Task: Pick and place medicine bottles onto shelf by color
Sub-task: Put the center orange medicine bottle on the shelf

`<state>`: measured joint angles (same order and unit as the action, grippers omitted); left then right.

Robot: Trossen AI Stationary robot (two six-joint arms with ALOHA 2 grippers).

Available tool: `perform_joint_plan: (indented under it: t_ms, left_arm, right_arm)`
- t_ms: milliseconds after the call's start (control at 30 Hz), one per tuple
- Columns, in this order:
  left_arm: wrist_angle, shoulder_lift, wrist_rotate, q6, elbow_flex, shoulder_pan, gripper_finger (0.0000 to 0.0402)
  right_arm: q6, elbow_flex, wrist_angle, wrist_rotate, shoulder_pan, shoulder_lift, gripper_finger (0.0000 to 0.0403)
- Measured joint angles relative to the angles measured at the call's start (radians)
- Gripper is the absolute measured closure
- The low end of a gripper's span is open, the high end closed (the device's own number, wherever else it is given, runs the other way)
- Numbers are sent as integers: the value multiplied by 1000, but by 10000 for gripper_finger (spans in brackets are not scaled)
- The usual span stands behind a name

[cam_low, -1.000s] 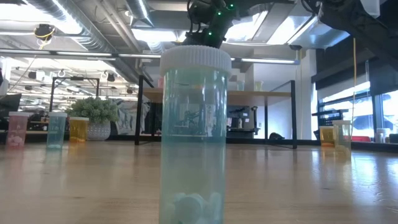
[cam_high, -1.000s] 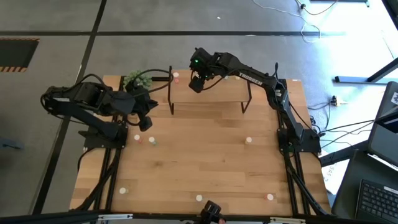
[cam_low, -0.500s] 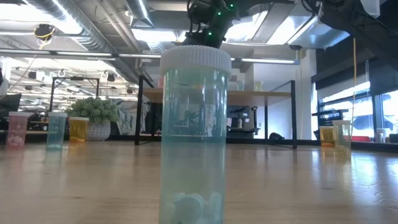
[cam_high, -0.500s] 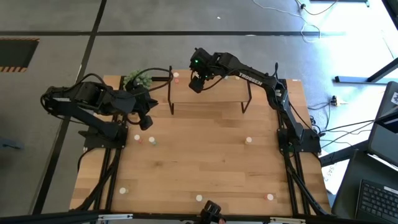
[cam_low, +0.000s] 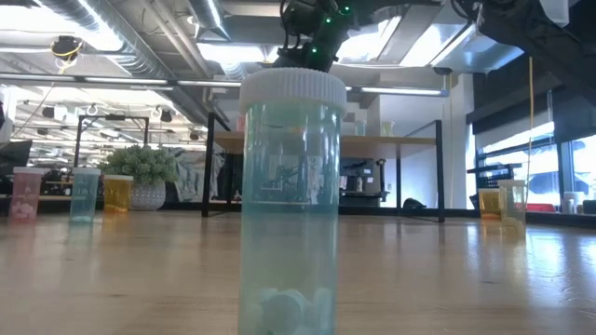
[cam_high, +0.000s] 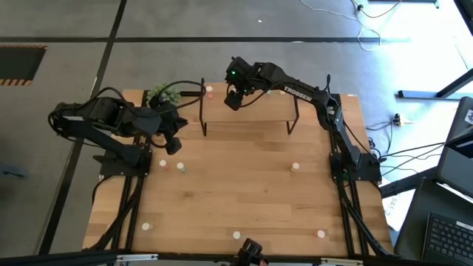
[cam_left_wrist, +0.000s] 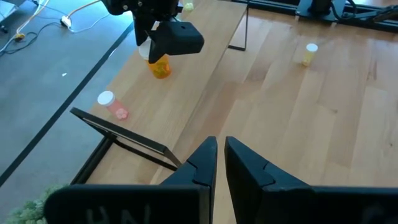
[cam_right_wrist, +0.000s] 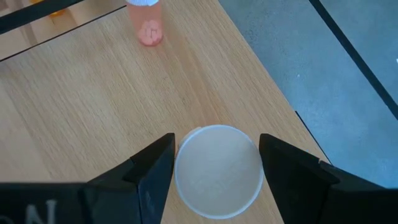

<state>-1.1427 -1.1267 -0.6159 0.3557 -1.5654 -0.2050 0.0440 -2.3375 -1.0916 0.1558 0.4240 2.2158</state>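
Observation:
My right gripper (cam_high: 235, 100) reaches over the far left end of the shelf (cam_high: 251, 112) and is part open around an orange medicine bottle (cam_left_wrist: 160, 66), whose white cap (cam_right_wrist: 217, 171) fills the gap between the fingers. A pink bottle (cam_left_wrist: 113, 106) stands on its base on the same board, closer to the left end. My left gripper (cam_high: 174, 145) hovers shut left of the shelf, over the table, touching nothing. More bottles stand on the table (cam_high: 295, 167) (cam_high: 162, 163) (cam_high: 179, 168). My right gripper pinches the orange bottle by the rim of its white cap (cam_right_wrist: 184, 169), one finger (cam_right_wrist: 155, 171) on each side. The fingers slant down at it from above. The bottle stands upright, and its base (cam_left_wrist: 161, 74) looks set on the shelf board.
A spiky green plant (cam_high: 164, 94) stands at the table's far left, by the shelf's left leg. Several bottles stand near the table's front edge (cam_high: 145, 226) (cam_high: 236, 236) (cam_high: 321, 234); one teal bottle (cam_low: 289, 195) is right before the low camera. The table's middle is bare wood.

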Motion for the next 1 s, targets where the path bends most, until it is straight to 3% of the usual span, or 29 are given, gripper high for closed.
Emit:
perform_joint_plan:
  t_ms: [1000]
  left_arm:
    - [0, 0, 0, 0, 0, 0, 374]
  right_arm:
    - [0, 1, 10, 35, 0, 0, 159]
